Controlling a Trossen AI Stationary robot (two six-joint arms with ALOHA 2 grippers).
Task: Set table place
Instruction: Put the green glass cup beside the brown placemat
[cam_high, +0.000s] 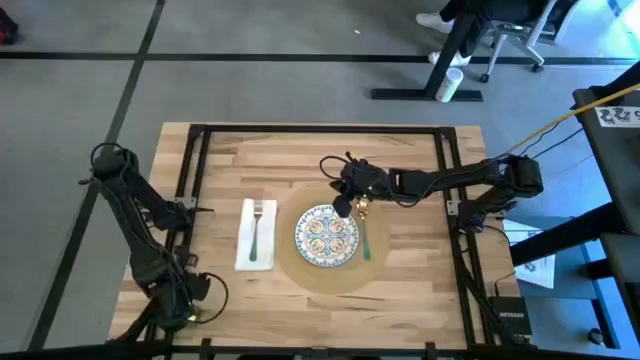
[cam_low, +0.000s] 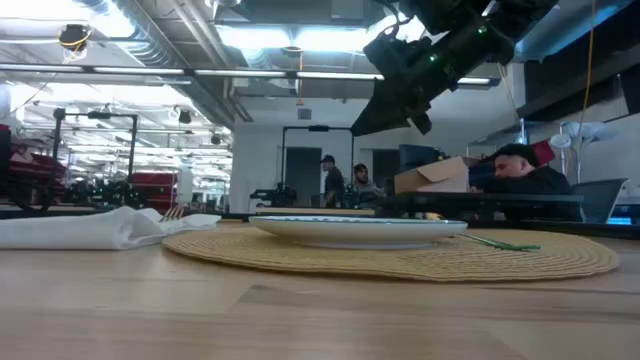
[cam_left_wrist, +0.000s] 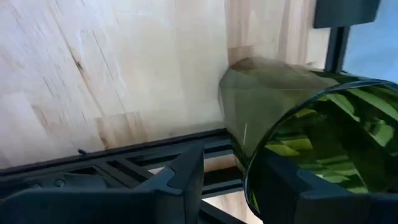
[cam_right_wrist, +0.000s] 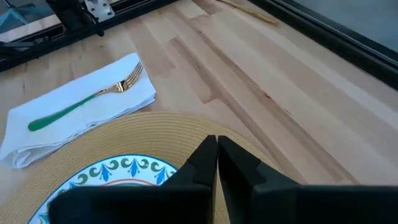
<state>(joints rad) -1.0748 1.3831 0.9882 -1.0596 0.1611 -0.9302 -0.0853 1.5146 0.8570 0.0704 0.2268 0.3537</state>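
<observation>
The right claw (cam_high: 347, 205) hovered, fingers pressed together and empty, over the placemat's (cam_high: 290, 262) far edge (by the plate (cam_high: 326, 236)); the left claw's grip could not be told.

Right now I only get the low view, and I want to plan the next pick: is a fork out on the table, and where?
Observer: Yes. The fork, with a green handle and gold tines, lies on the white napkin, just left of the placemat.
Operator: Is the right tool holding anything?
Observer: No. The right tool is shut with nothing between its fingers, above the placemat's edge beside the plate.
Operator: And the left arm?
Observer: The left arm is folded by the table's left edge, away from the setting.
</observation>
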